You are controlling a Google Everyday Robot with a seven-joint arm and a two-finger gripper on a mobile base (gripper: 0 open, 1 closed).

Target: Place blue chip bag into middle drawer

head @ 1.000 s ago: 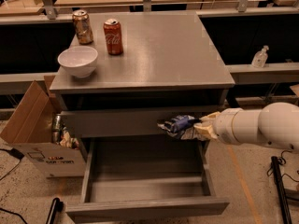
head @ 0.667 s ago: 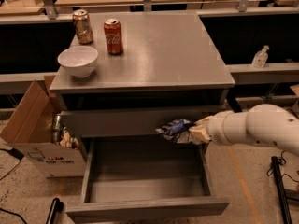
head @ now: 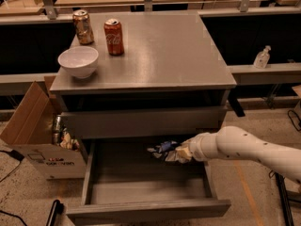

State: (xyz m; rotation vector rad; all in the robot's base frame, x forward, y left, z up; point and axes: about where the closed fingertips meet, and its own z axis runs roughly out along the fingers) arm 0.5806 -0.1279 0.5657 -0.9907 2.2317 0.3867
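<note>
The blue chip bag (head: 163, 149), crumpled dark blue with white and silver patches, hangs just above the rear right of the open middle drawer (head: 141, 208), a wide grey tray pulled out from the cabinet. My gripper (head: 181, 153) reaches in from the right at the end of the white arm and is shut on the bag's right end. The bag sits below the closed drawer front above it.
On the cabinet top (head: 164, 51) stand a white bowl (head: 78, 61), a red soda can (head: 114, 36) and a brown can (head: 83, 27). An open cardboard box (head: 37, 135) with trash stands at the cabinet's left. A sanitizer bottle (head: 262, 57) stands on the right ledge.
My gripper has moved down and slightly left with the bag, from in front of the upper drawer front to inside the open drawer's space.
</note>
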